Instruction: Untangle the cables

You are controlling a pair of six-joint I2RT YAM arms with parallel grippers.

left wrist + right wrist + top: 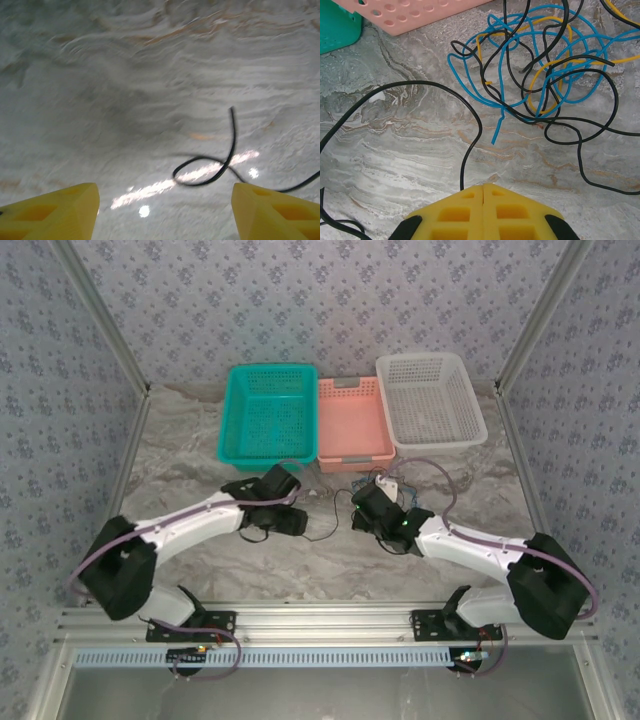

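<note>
Both arms reached forward from their bases and bent inward, so the wrists met on the near side of the pink basket [352,430]. The left gripper [290,520] sat near-left of that basket, pointing down at the marble table [330,570]. The right gripper [368,502] sat just on the near side of it, angled toward its front wall.

The teal basket [268,415] stood against the pink basket's left side and the white basket [430,400] against its right. The three lined the far edge, leaving bare marble on the near side of the pink basket out to both side rails.

In the left wrist view the left gripper [165,200] had its yellow fingers [55,210] spread wide with nothing between them. A black cable [233,136] lay looped on the table just beyond the tips.

In the right wrist view the right gripper [483,187] had its fingers pressed together. A single black strand [422,82] arched over the marble and vanished under the left fingertip; whether it was pinched could not be told. The cables [520,112], blue, yellow and black strands knotted together, lay on the table just on the near side of the pink basket [420,12], apart from the closed tips. The teal basket [335,27] showed at the pink basket's left corner.
</note>
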